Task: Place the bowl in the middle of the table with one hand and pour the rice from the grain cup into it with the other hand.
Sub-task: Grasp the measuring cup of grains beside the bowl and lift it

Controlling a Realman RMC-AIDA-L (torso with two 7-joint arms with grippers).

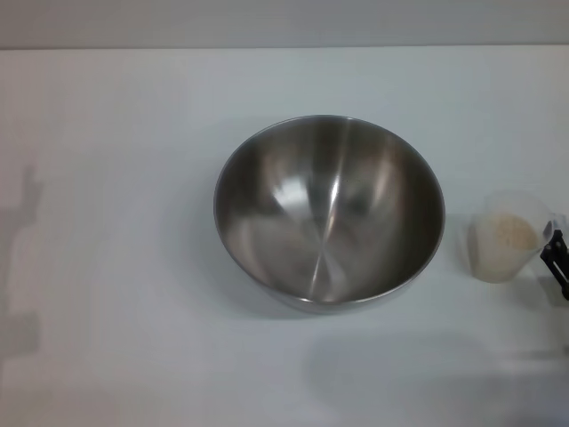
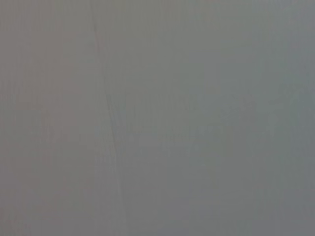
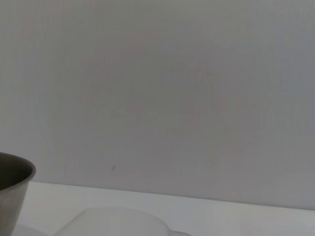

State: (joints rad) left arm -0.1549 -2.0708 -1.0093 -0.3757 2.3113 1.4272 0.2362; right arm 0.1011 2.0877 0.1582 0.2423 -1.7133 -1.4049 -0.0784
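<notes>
The steel bowl point(image 1: 329, 213) stands upright and empty in the middle of the white table point(image 1: 107, 178). The clear grain cup point(image 1: 508, 237) stands on the table just right of the bowl, with the beige rice point(image 1: 513, 233) inside it. My right gripper point(image 1: 556, 260) shows as a black part at the right edge of the head view, right beside the cup's handle side. In the right wrist view the bowl's rim point(image 3: 14, 183) and the cup's rim point(image 3: 114, 220) show low in the picture. My left gripper is out of view; the left wrist view shows only a plain grey surface.
The table's far edge point(image 1: 284, 48) meets a grey wall. Arm shadows lie on the table's left side point(image 1: 25, 267).
</notes>
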